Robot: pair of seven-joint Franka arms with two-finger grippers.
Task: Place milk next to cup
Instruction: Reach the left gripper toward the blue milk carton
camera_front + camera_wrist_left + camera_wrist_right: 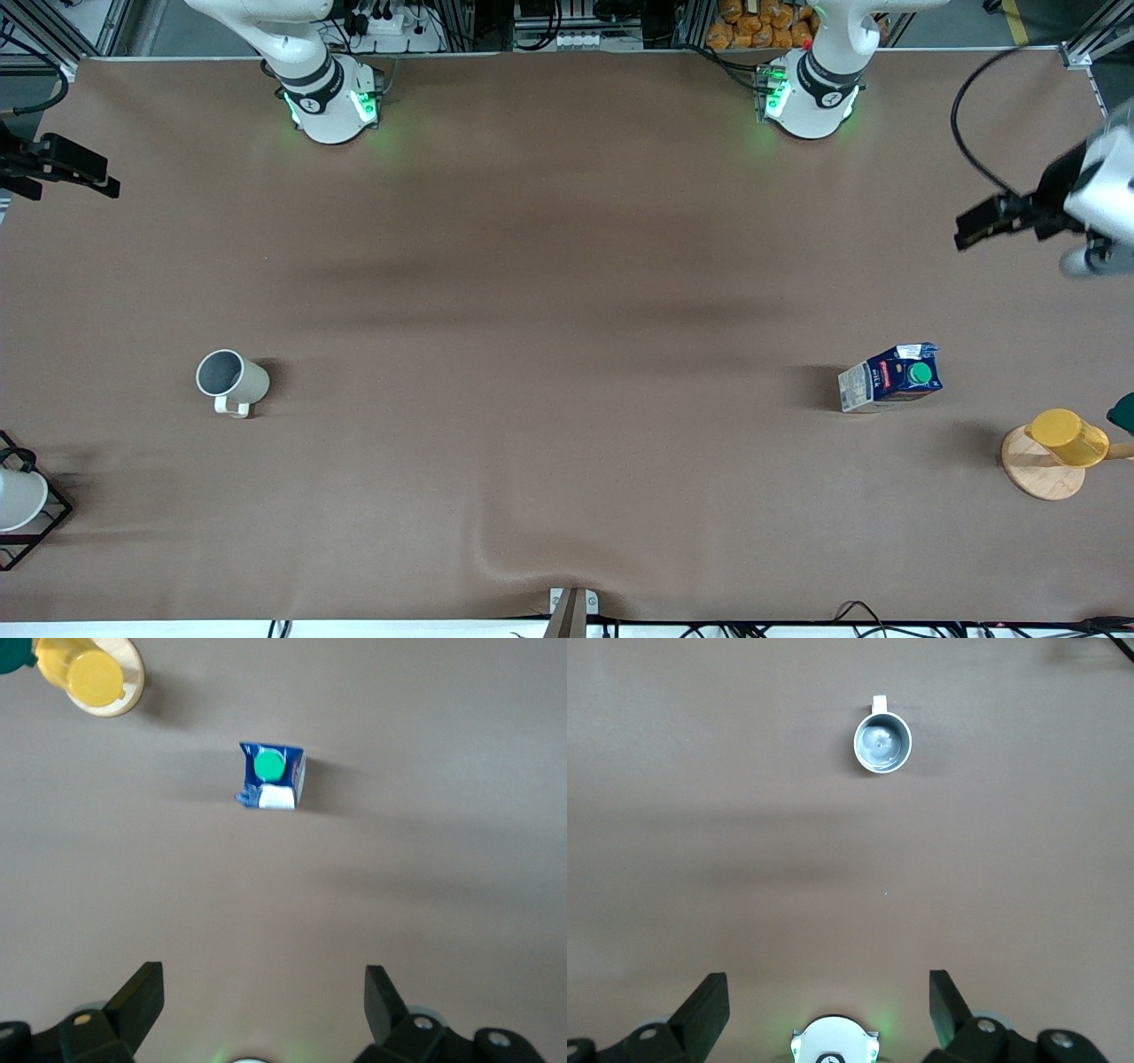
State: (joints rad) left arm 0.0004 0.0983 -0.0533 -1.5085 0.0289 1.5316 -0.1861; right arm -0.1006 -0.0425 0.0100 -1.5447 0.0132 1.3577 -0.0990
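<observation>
One boxy blue milk (pixel 890 378) carton with a round green cap stands on the brown cloth table (pixel 567 266) — well apart from the smooth, round, cream-white cup (pixel 232 381). Left gripper (pixel 264 1010) and right gripper (pixel 828 1010) hang high, fingers spread wide, holding nothing.

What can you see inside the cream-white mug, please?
The cup stands upright with nothing in it: the right wrist view looks straight down onto its bare grey bottom. The milk stands apart, toward the left arm's end of the table.
</observation>
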